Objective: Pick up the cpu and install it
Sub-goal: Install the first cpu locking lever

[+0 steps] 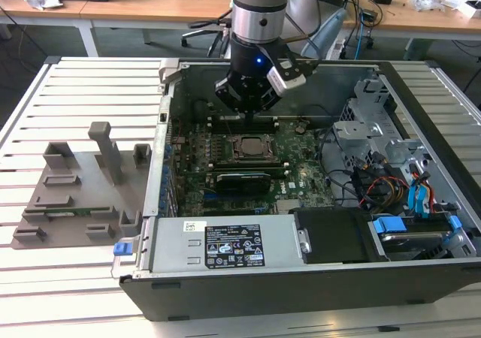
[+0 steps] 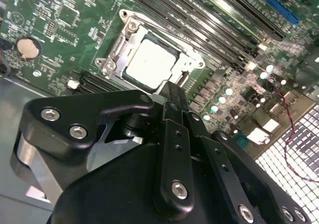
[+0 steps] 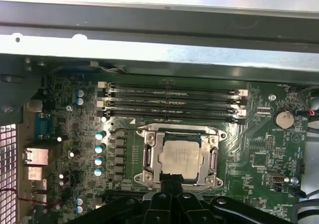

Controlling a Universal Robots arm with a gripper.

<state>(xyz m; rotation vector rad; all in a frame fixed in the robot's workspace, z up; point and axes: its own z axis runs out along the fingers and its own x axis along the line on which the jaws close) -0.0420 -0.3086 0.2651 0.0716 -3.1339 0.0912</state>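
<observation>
Looks like the cpu [image 3: 180, 157] is already sitting in the socket frame [image 3: 149, 155], so I'd say we're at the install step. The pincer [image 3: 172, 180] is pinched narrow, holding nothing, with its tip just beside the frame's edge.

Pale silver cpu [image 3: 180, 157], green motherboard [image 3: 255, 134], black pincer [image 2: 171, 90], pale grey slatted table [image 1: 90, 82].

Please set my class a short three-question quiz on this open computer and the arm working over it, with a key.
1. True or false: the cpu lies outside the computer case.
2. The tool is nearest to: A the drive cage, B the cpu socket, C the power supply.
3. Which round silver part sits on the motherboard in both wrist views?
Key: 1 false; 2 B; 3 the coin battery.
</observation>
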